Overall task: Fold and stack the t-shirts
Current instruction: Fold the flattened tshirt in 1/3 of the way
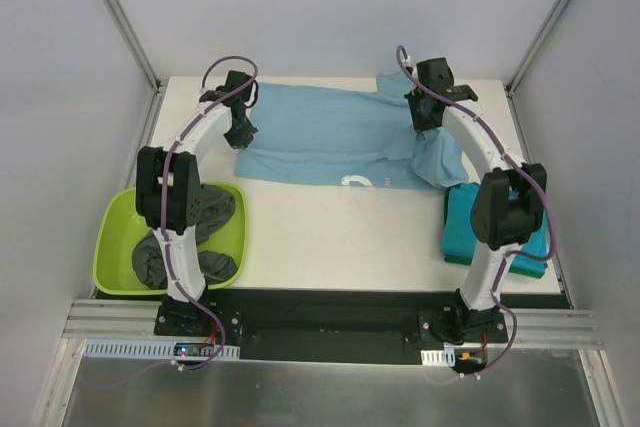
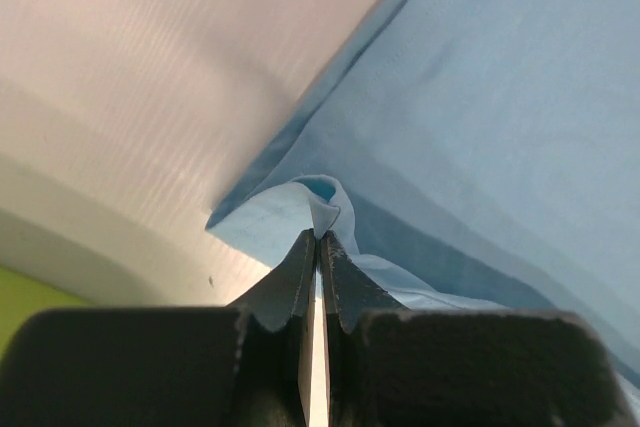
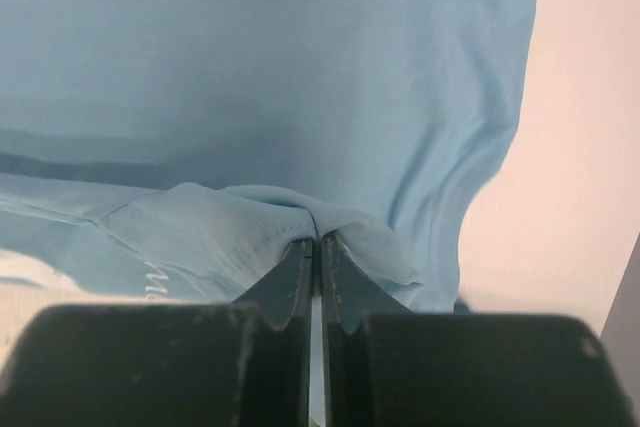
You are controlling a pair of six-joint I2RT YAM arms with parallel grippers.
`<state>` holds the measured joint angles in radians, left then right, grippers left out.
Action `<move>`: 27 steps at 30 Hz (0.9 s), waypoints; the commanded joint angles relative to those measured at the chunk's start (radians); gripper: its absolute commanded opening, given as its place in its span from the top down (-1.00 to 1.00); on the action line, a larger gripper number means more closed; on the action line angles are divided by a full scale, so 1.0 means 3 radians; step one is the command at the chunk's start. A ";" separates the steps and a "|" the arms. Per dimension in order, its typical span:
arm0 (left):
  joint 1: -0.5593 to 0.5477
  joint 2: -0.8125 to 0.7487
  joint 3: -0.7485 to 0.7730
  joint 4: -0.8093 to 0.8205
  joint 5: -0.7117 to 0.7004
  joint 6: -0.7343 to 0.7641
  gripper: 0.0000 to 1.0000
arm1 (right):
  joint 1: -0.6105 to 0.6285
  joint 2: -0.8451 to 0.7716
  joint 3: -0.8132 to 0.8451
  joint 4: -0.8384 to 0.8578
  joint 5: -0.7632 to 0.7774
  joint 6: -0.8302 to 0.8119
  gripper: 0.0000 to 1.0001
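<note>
The light blue t-shirt [image 1: 330, 147] lies spread across the far half of the white surface [image 1: 340, 247], mostly flat, with its long side running left to right. A white printed mark [image 1: 355, 182] shows at its near edge, partly tucked under. Its right end is rumpled, with a loose flap of cloth sagging toward the near side. On the left, the hem is doubled over into a darker band.

The left gripper [image 1: 240, 132] is closed tight on a small pinch of the shirt's left edge, the cloth puckered up between its fingertips. The right gripper [image 1: 425, 112] is likewise clamped on a gathered fold at the shirt's right end, and the fabric drapes away from it in soft creases.

Near the right edge of the surface, a folded teal t-shirt [image 1: 460, 232] sits partly hidden behind the right arm. Off the near left corner, a lime-green tub [image 1: 110, 247] holds crumpled dark grey t-shirts [image 1: 215, 212], with the left arm crossing above them.
</note>
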<state>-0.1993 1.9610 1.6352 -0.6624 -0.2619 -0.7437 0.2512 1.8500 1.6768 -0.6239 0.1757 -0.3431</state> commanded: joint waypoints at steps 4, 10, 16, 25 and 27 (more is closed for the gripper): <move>0.0168 0.0310 0.0306 -0.0042 -0.0007 0.0014 1.00 | -0.0091 0.0756 0.0817 -0.0057 -0.0069 -0.0436 0.92; 0.0250 0.0560 0.0542 -0.0052 0.0055 0.0050 0.35 | -0.0101 0.1374 0.1446 0.0294 0.0079 -0.0472 0.68; 0.0266 0.0418 0.0660 -0.0057 0.0244 0.0193 -0.98 | -0.0096 0.1540 0.1938 0.0275 0.0258 -0.0544 -0.42; 0.0102 0.0289 0.0476 0.0055 0.1086 0.0428 -0.98 | -0.0101 0.0262 0.0206 0.0254 -0.0441 0.0788 -0.93; 0.0082 0.0376 0.0450 0.0071 0.1179 0.0429 -0.98 | -0.0101 0.0184 -0.0076 0.0351 -0.0916 0.1117 -0.93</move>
<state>-0.1493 2.0907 1.7931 -0.6537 -0.0502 -0.6586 0.2211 2.0182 1.7760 -0.5404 0.1310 -0.2699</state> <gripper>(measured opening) 0.990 0.963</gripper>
